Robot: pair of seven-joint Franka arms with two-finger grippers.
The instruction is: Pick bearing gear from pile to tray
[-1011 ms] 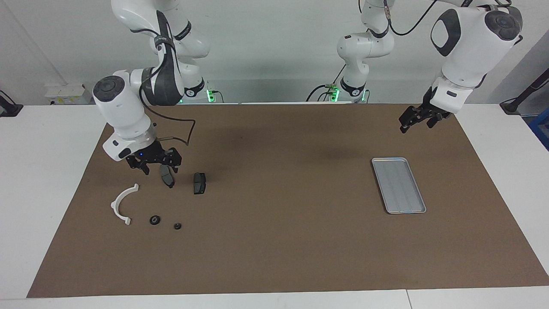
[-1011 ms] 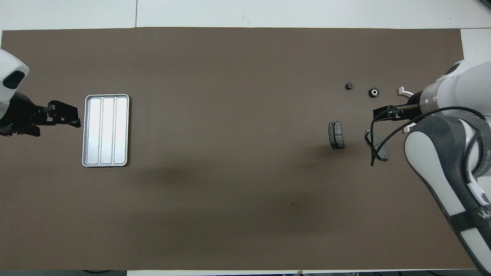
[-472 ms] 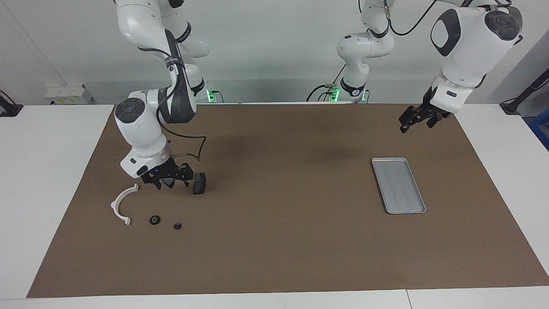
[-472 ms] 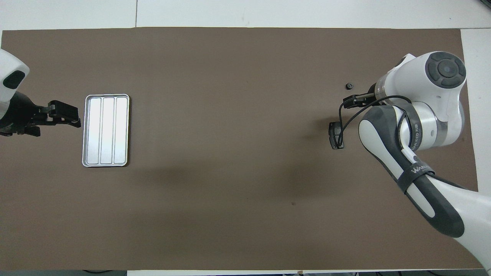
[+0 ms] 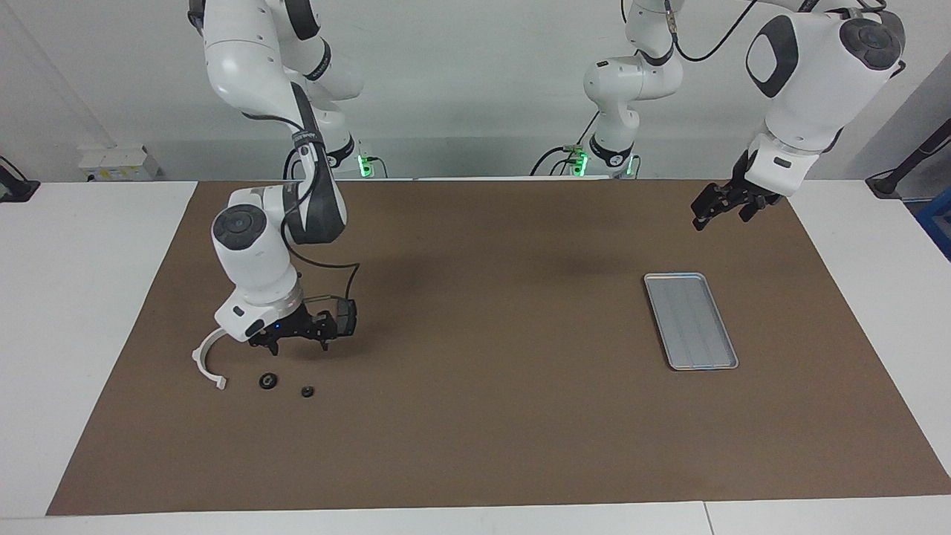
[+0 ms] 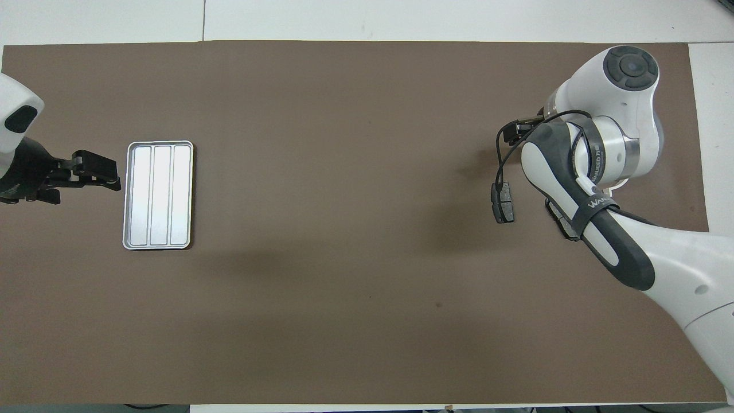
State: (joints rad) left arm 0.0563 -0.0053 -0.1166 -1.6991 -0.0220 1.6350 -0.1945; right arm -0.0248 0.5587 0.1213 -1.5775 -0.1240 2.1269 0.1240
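Where legible, arm (image 6: 590,201) lettering "WAN".

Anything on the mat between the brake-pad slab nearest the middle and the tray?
Nothing. In the facing view, the mat is bare between the dark slab and the tray; the overhead view agrees.

Two small black round gears (image 5: 268,381) lie flat beside a white curved bracket (image 5: 206,360); the empty ridged silver tray (image 5: 691,320) lies well apart.
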